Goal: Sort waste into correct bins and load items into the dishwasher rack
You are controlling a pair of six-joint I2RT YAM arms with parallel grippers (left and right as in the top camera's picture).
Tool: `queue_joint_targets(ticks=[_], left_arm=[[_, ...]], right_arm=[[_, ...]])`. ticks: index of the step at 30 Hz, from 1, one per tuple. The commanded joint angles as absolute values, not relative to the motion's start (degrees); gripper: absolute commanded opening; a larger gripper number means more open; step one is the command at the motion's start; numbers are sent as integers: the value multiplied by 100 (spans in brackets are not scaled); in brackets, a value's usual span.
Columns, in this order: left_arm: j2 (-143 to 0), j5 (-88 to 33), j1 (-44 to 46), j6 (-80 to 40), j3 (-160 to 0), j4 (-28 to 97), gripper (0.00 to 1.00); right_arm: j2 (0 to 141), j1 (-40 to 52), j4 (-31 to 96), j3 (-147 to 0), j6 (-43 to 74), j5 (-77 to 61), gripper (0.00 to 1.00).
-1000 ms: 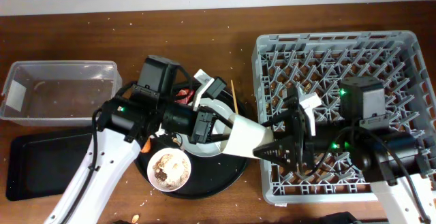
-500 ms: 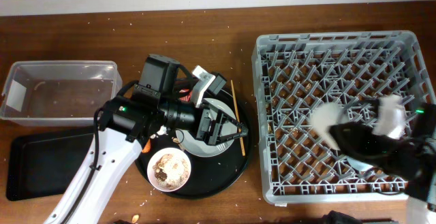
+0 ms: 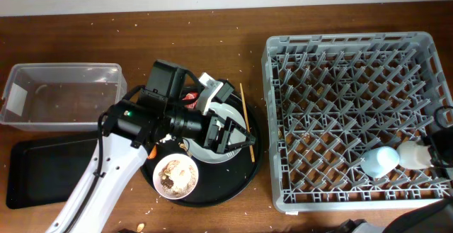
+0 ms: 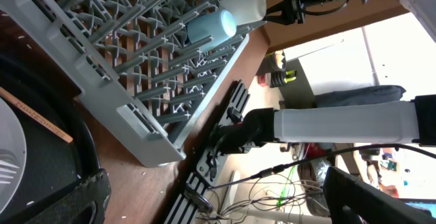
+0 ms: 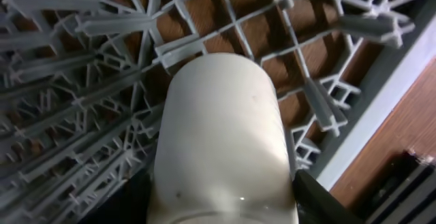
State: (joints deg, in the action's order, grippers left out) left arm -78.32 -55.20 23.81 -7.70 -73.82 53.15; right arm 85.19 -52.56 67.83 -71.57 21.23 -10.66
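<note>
The grey dishwasher rack (image 3: 340, 40) fills the right side. A small blue cup (image 3: 375, 163) lies on its side near the rack's front right. Right beside it is a small white cup (image 3: 408, 154), with my right gripper (image 3: 433, 152) opening around it at the frame's edge. In the right wrist view the white cup (image 5: 221, 135) fills the gap between the fingers (image 5: 320, 200), over the rack's pegs (image 5: 225, 26). My left gripper (image 3: 237, 135) stands open and empty over the plate (image 3: 216, 148). A bowl (image 3: 175, 175) with food scraps, a chopstick (image 3: 243, 100) and a red wrapper (image 3: 190, 98) lie nearby.
The plate and bowl rest on a large round black tray (image 3: 241, 180). A clear tub (image 3: 60, 95) stands at far left, with a shallow black tray (image 3: 42, 169) in front of it. Crumbs dot the wooden table. The left wrist view looks across the rack (image 4: 136, 115) to both cups.
My left gripper has opened. The right arm, which reached to the round tray's edge, has swung right across the rack with the white cup to the front right, beside the blue cup.
</note>
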Motion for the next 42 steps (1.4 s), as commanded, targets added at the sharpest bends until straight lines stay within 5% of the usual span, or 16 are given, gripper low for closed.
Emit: queue_joint_targets(ticks=[1,8,14,17,19,22,27,30,37,42], left_arm=[[-7778,-5367,2388,-716,-7437,5380,99],[-7776,-4298,2383,-718,-7437,5800,99],[-7778,-1199,2386,-1424,-7199,6917,99],[-7784,-878,2405,-2021,-6405,6108,92],[-7795,-766,2403,-2285,-6097,5758,90],[-7620,-766,2097,-2274,-6412,5955,90],[-7258,-808,1446,-1962,-7625,6866,91],[-7247,-742,1446,-1959,-7623,7203,91],[-7164,49,998,-1964,-7800,7988,99],[-7166,49,718,-1966,-7795,8195,99]], right_arm=[[8506,-5328,6834,-7247,2152,-1232,73],[7059,-4886,8534,-8493,626,-3072,77],[4764,-1404,8718,-8455,150,-3076,81],[4755,-972,8814,-8427,156,-3037,78],[4923,-840,8809,-8281,237,-3024,63],[5273,-344,8667,-7817,239,-2899,56],[6945,2156,7303,-7345,1321,-1120,54],[7651,2842,6281,-7345,1896,-617,56],[10798,2956,3732,-7345,2005,-611,47],[11045,2956,3452,-7345,2154,-314,45]])
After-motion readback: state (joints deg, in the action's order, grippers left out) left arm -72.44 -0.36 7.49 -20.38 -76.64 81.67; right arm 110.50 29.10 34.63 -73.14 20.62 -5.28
